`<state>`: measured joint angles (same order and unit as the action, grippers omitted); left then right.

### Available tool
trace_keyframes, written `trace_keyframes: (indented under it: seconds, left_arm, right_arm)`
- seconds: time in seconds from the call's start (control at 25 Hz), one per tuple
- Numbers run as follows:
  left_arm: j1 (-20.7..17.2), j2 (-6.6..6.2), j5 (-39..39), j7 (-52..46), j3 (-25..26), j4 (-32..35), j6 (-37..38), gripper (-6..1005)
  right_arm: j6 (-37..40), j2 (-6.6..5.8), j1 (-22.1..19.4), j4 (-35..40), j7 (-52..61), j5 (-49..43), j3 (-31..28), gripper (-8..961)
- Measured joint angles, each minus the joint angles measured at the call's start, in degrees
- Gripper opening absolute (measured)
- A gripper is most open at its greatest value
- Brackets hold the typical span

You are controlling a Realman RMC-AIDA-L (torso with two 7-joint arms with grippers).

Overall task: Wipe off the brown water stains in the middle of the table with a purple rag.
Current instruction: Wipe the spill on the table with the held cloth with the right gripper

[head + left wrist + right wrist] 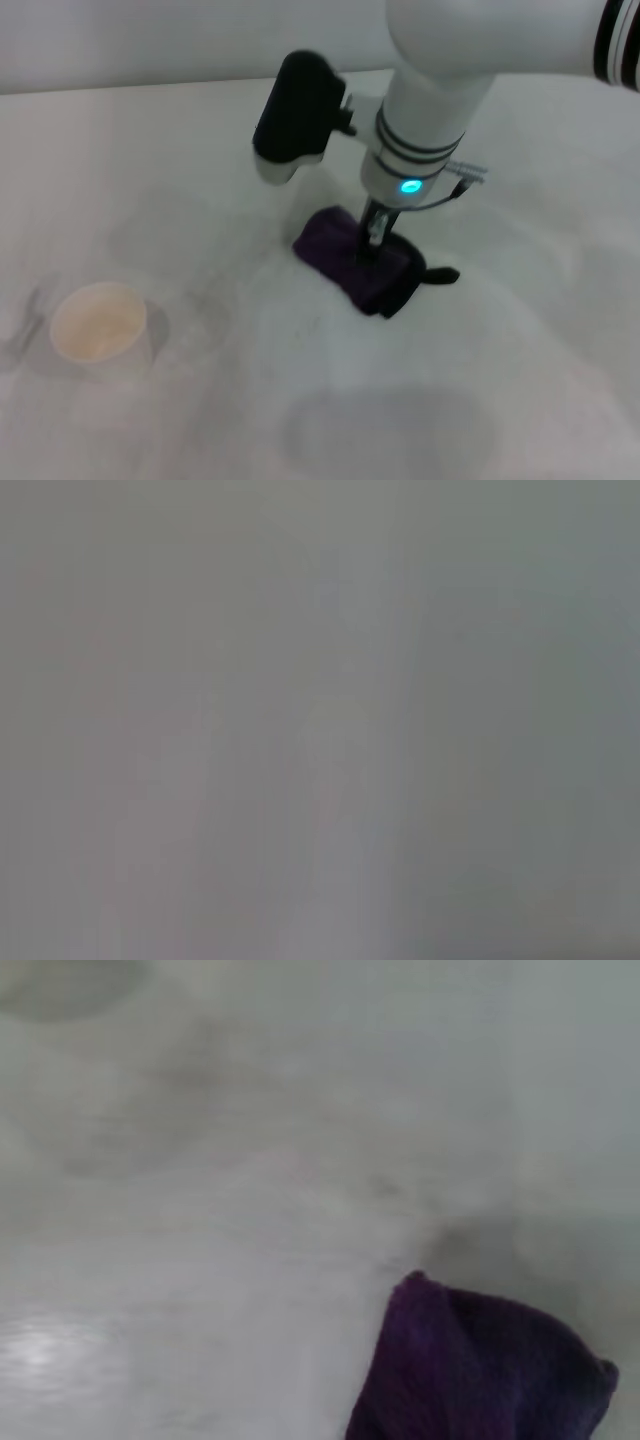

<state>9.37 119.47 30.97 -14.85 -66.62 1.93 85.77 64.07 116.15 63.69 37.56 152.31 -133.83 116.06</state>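
Note:
The purple rag (362, 262) lies bunched on the white table (520, 330) near the middle, its short black tail pointing right. My right gripper (370, 240) reaches down from the upper right and is shut on the rag, pressing it onto the table. The rag also shows in the right wrist view (480, 1370) on the white surface. No brown water stain shows anywhere; it may be under the rag. My left gripper is out of view; the left wrist view shows only a blank grey surface.
A pale cup (100, 328) with tan liquid stands on the table at the left front. Faint grey smudges and a soft shadow mark the tabletop in front of the rag.

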Motion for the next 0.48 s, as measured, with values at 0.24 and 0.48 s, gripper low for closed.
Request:
trace_keyframes:
  seconds: [0.24,0.48]
  left_arm:
    - [0.23,-0.03,0.06,0.0,0.0,0.0,-0.03,892]
    - [0.39,-0.03,0.06,0.0,0.0,0.0,-0.25,892]
  right_arm:
    - [1.08,0.02,-0.83,0.78,-0.23,-0.31,-0.46,85]
    - [3.35,0.02,-2.96,8.23,-0.55,5.17,5.97,85]
